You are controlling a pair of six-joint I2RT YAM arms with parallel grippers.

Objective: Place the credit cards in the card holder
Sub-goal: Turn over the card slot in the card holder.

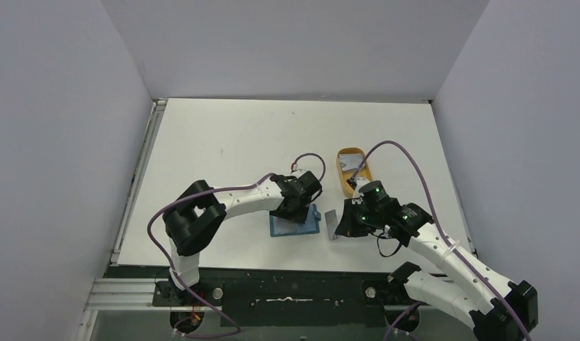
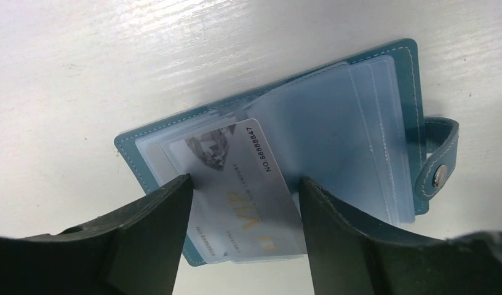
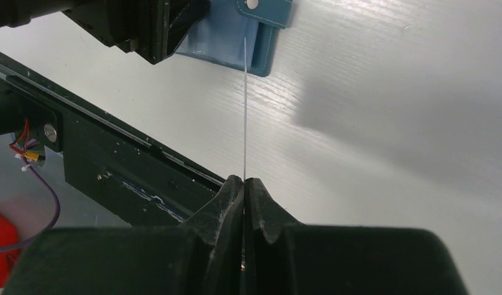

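Observation:
The teal card holder (image 1: 312, 222) lies open on the white table near the front edge. In the left wrist view its cover (image 2: 412, 80) and clear sleeves face up, and one silver "VIP" credit card (image 2: 245, 184) sits in a sleeve. My left gripper (image 2: 245, 181) is open over the holder (image 1: 299, 206), one finger on each side of that card. My right gripper (image 3: 243, 179) is shut on another credit card (image 3: 245, 110), seen edge-on and pointing at the holder (image 3: 266, 58). From above, this card (image 1: 332, 226) stands just right of the holder, in my right gripper (image 1: 344, 224).
An orange oval tray (image 1: 340, 167) with whitish cards inside (image 1: 358, 168) stands behind the right gripper. The table's black front rail (image 3: 131, 178) runs close in front of the held card. Grey walls enclose the table on three sides.

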